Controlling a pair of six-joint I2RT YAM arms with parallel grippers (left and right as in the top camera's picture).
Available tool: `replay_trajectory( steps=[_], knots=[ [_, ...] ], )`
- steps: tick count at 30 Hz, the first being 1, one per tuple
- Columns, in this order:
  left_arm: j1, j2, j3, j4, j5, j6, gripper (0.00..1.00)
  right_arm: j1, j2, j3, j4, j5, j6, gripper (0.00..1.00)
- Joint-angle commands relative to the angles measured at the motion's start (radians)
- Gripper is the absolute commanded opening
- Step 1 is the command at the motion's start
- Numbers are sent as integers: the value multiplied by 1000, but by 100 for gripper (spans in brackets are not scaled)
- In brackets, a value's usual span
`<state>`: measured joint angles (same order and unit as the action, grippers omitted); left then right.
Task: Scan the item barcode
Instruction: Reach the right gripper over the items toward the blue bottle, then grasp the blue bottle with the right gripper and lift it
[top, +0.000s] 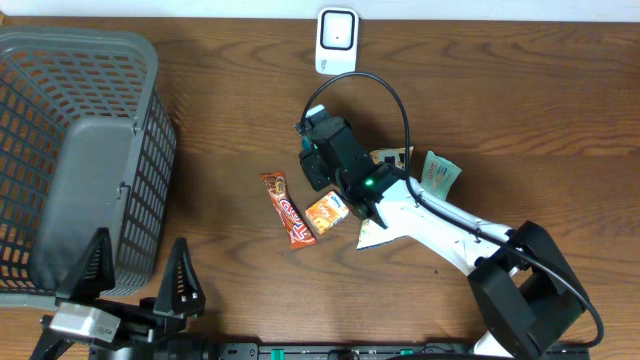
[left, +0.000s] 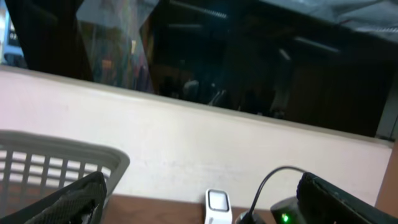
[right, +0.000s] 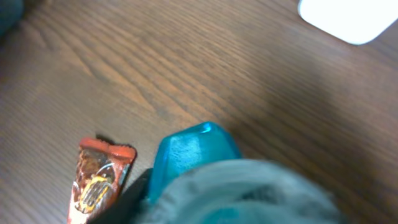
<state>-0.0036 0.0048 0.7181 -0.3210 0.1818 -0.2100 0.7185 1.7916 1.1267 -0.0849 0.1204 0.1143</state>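
My right gripper (top: 318, 135) reaches over the middle of the table, a little below the white barcode scanner (top: 337, 40). Its jaws are closed on a blue-green tub. In the right wrist view the blue-green tub shows at the bottom centre, with a black finger (right: 134, 193) against its left side, and the scanner (right: 348, 18) is a white blur at the top right. My left gripper (top: 138, 272) stands open at the table's front left, holding nothing.
A grey plastic basket (top: 60, 60) takes up the left side. Below my right gripper lie a red chocolate bar (top: 287, 209) and an orange packet (top: 326, 213). A green packet (top: 438, 173) and a pale packet (top: 375, 232) lie beside the right arm.
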Motion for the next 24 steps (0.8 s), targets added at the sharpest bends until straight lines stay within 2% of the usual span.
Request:
replay_trajectory(
  steps=[1,10,18,22,24],
  knots=[
    [2,-1,3,-23,13,-5,98,3,11,14,9,1,2,27],
    [2,-1,2,-42,13,-5,98,2,-21,14,21,1,1,1],
    [2,-1,-89,-28,13,56,98,2,-206,14,-115,-101,4,1],
    [2,-1,-195,33,14,55,98,-4,-343,14,-210,-195,6,3],
    [2,-1,-259,77,14,55,98,-16,-427,14,-275,-260,58,2]
  ],
)
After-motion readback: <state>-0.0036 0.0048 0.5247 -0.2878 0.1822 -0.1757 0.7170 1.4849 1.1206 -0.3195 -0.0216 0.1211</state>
